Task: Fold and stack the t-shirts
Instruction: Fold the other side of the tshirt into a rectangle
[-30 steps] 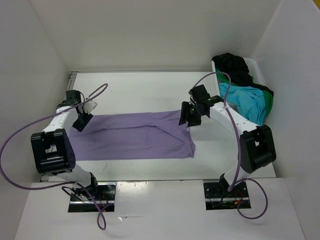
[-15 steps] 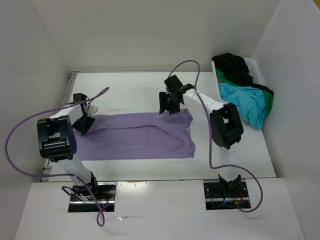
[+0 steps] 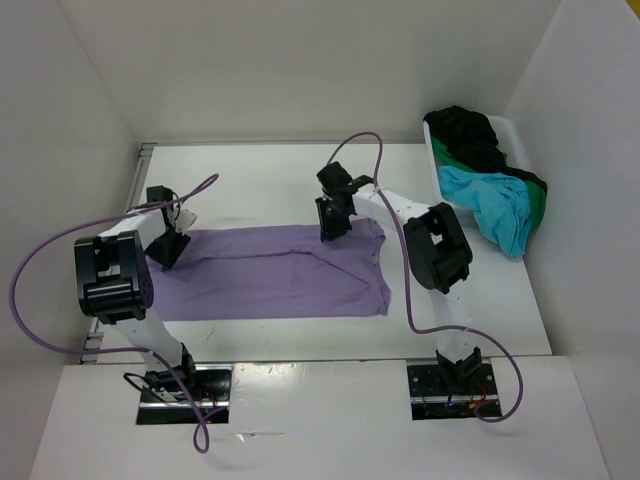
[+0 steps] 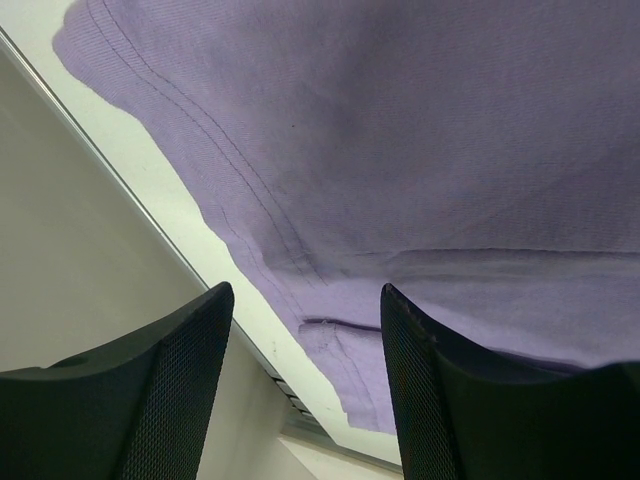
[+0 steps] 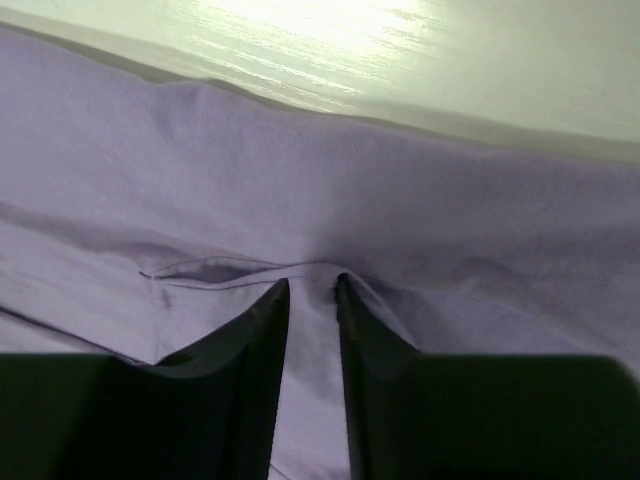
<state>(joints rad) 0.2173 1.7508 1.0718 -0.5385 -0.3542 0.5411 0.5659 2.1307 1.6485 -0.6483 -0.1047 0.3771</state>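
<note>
The lavender t-shirt [image 3: 270, 275] lies spread flat across the table, long side left to right. My right gripper [image 3: 331, 226] is pressed down on its far edge, right of the middle. In the right wrist view the fingers [image 5: 262, 330] stand close together with the lavender cloth [image 5: 450, 200] between them, not yet pinched. My left gripper [image 3: 168, 249] hovers open over the shirt's left end; its wide-apart jaws [image 4: 305, 292] frame the hemmed edge [image 4: 400, 150]. Black [image 3: 465, 130], turquoise [image 3: 490, 200] and green [image 3: 538, 205] t-shirts lie heaped in the bin.
A white bin [image 3: 509, 126] stands at the table's far right against the wall. White walls close in the table on the left, back and right. Purple cables loop above both arms. The table's left rim [image 4: 150, 215] runs just beside the shirt's edge.
My right gripper has travelled left along the shirt's far edge from its right corner and narrowed its jaws onto the cloth. The left arm came down slightly, then stayed open and still.
</note>
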